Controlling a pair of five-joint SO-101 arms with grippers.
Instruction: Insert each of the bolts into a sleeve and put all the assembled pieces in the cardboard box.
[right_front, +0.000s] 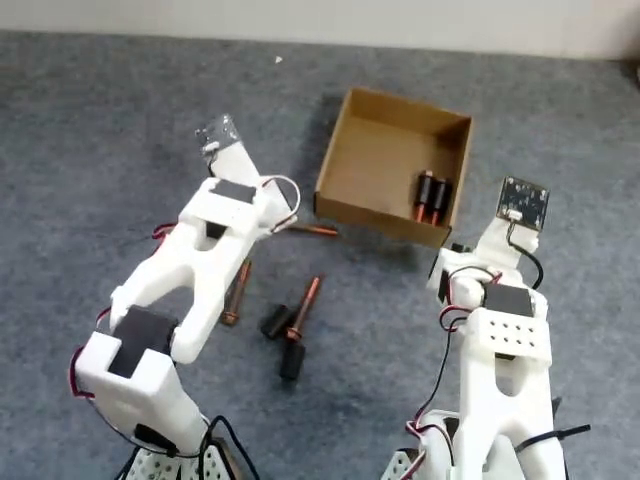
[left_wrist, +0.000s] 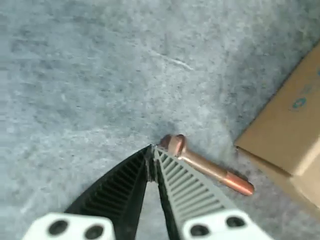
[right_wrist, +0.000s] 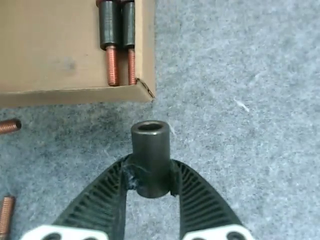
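The grey carpeted table (right_front: 100, 120) carries all parts. The cardboard box (right_front: 372, 135) stands open at the far side. Two assembled pieces (right_front: 430, 197) lie side by side inside it, against the near wall. The left gripper (left_wrist: 152, 157) is fully closed and holds nothing. Its tips sit just beside the head of a copper bolt (left_wrist: 205, 168), which lies flat near the box corner. The right gripper (right_wrist: 150, 172) is clamped on a dark sleeve (right_wrist: 150, 147), with the sleeve's open bore showing, just outside the box's near wall. A second bolt (right_front: 237, 292) and a third bolt (right_front: 306, 303) lie between the arms. One loose sleeve (right_front: 277, 322) touches the third bolt. Another loose sleeve (right_front: 291, 360) lies just beside it.
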